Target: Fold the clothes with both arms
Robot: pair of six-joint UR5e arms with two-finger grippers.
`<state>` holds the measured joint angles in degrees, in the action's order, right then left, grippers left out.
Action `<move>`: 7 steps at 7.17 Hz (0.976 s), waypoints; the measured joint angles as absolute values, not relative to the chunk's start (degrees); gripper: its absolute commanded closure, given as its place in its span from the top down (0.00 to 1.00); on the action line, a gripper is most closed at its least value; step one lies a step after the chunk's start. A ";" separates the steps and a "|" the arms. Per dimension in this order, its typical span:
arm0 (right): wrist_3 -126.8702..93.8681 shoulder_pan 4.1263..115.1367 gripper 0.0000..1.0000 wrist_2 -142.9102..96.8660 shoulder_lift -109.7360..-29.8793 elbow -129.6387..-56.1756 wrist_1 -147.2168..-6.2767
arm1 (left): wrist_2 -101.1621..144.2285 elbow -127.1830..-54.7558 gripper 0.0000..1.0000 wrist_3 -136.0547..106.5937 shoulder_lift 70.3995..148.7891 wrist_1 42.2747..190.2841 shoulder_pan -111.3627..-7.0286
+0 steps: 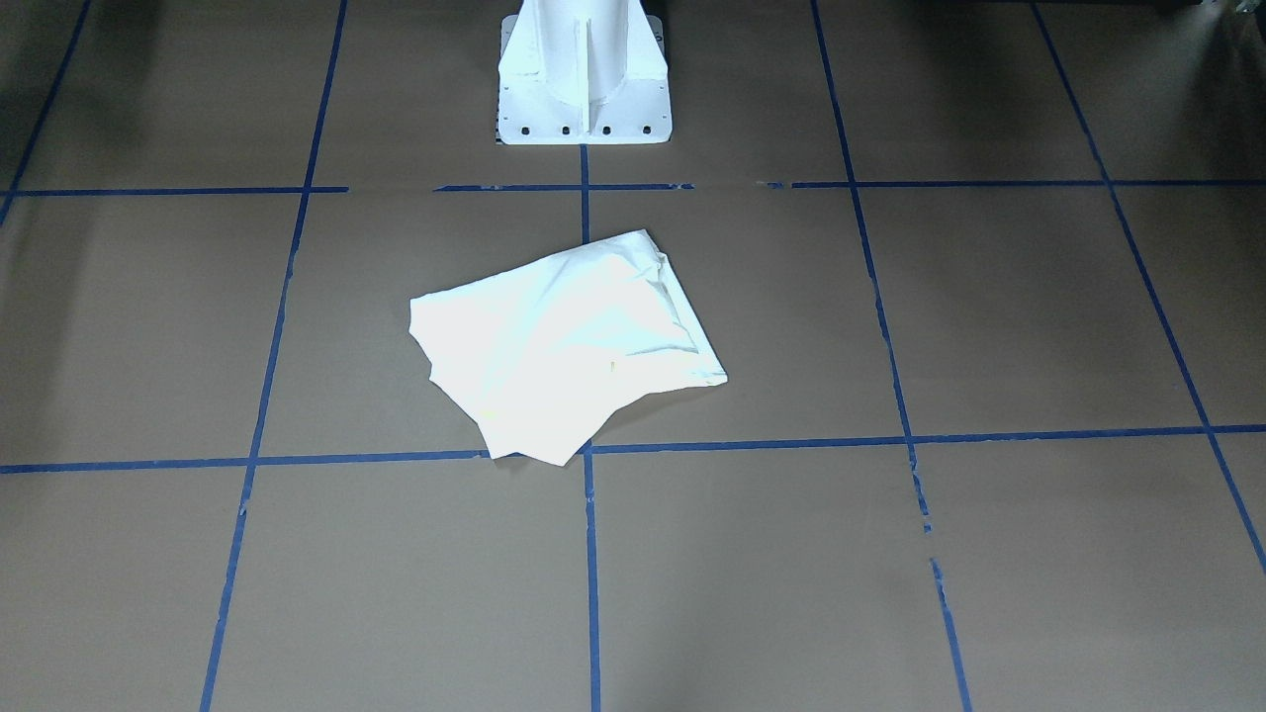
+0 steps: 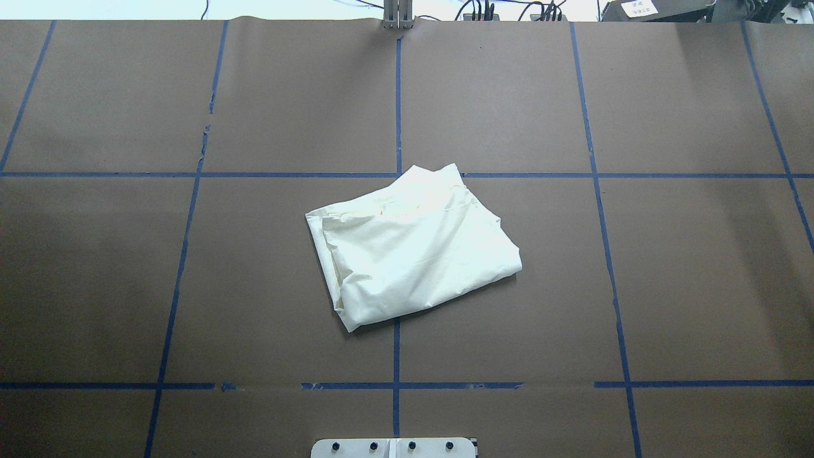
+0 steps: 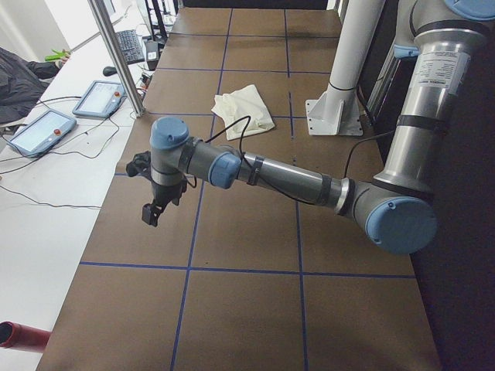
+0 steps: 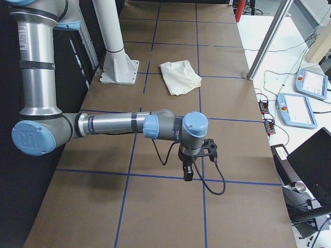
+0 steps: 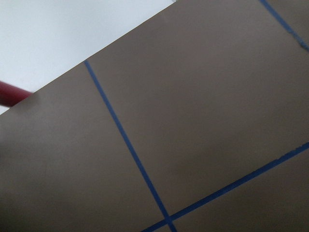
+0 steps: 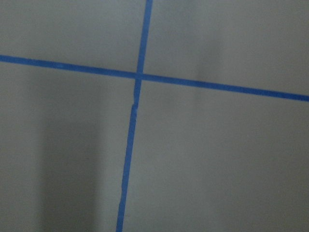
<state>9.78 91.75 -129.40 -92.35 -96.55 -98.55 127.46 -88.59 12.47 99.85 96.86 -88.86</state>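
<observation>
The left arm (image 3: 286, 178) is seen stretched high over the brown paper-covered table (image 3: 247, 309). The left gripper (image 3: 152, 210) is pointed down above a blue tape line (image 3: 186, 286), and its fingers are spread. Well away from that gripper, at the table's middle, the cream T-shirt (image 2: 413, 245) is laid folded in a rumpled, roughly square bundle, plain side up, near the white pedestal base (image 1: 584, 89). Well beyond the shirt, the right arm (image 4: 114, 124) is held high, with the right gripper (image 4: 189, 173) hung near a tape crossing (image 6: 138, 75); its state cannot be told
</observation>
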 measured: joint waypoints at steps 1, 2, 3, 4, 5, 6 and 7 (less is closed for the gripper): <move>9.57 92.09 1.00 -129.78 -93.91 -96.50 -98.07 | 128.68 -86.66 1.00 12.50 98.30 96.71 -90.02; 8.99 92.19 1.00 -130.42 -94.49 -96.57 -97.78 | 130.23 -85.77 1.00 12.33 97.13 95.61 -90.52; 7.58 92.15 1.00 -130.73 -94.40 -96.71 -97.53 | 131.39 -85.53 1.00 12.23 96.68 93.35 -90.70; 6.19 92.03 1.00 -130.83 -94.20 -96.74 -97.24 | 131.94 -85.61 1.00 12.22 96.36 91.54 -90.75; 5.55 91.93 1.00 -130.86 -94.05 -96.76 -97.06 | 132.11 -85.65 1.00 12.21 96.20 90.82 -90.77; 5.31 91.89 1.00 -130.86 -94.00 -96.79 -96.99 | 132.10 -85.82 1.00 12.20 96.19 90.61 -90.79; 5.23 91.86 1.00 -130.87 -93.98 -96.82 -96.96 | 132.03 -86.03 1.00 12.14 96.21 90.56 -90.79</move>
